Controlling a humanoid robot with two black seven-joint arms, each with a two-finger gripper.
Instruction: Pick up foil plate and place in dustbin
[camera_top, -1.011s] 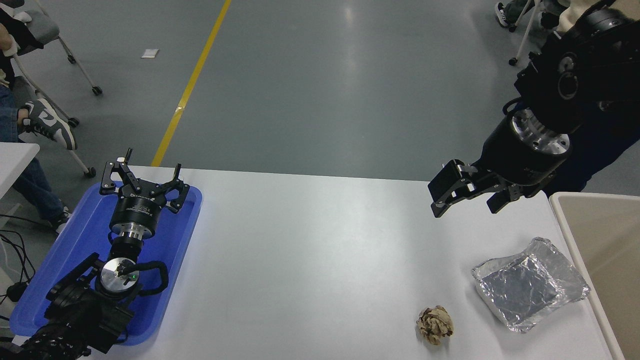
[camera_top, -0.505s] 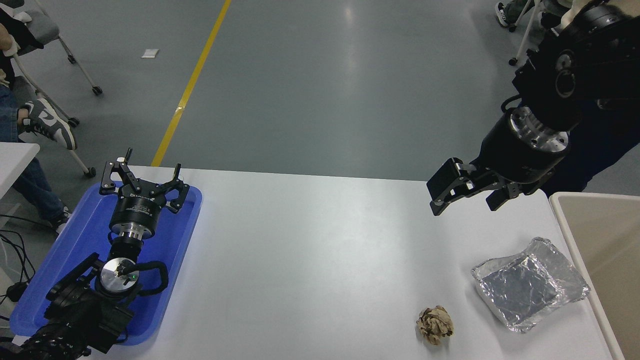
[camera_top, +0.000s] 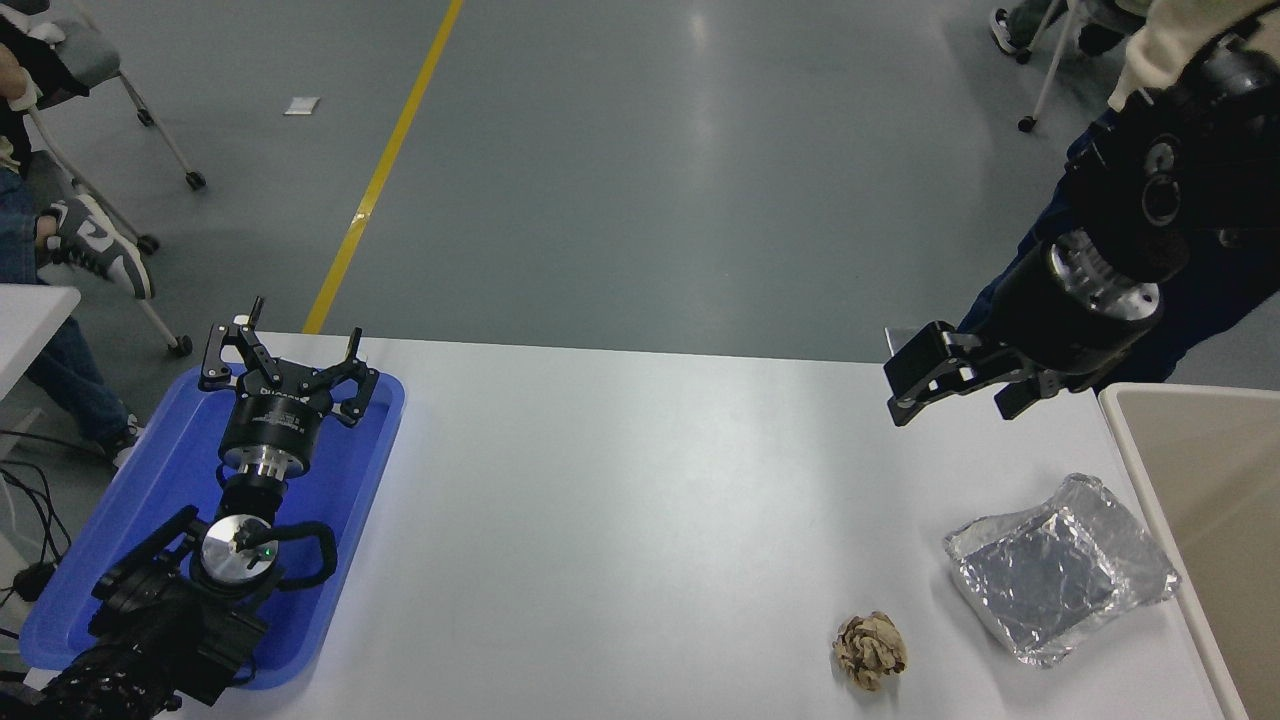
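The foil plate (camera_top: 1060, 568) lies flat on the white table (camera_top: 620, 520) near its right edge, shiny silver with a wrinkled raised rim. The beige dustbin (camera_top: 1200, 500) stands just right of it, past the table edge. My right gripper (camera_top: 955, 395) hangs open and empty above the table's far right part, well behind the plate and apart from it. My left gripper (camera_top: 285, 355) is open and parked over the blue tray at the lower left.
A small brown wadded paper ball (camera_top: 870, 650) lies left of the plate near the table's front. A shallow blue tray (camera_top: 150, 500) sits at the left edge. A person in dark trousers stands behind my right arm; wheeled chairs stand on the floor beyond.
My right gripper has shifted a little to the right, staying open and above the table. The plate and the left arm have not moved.
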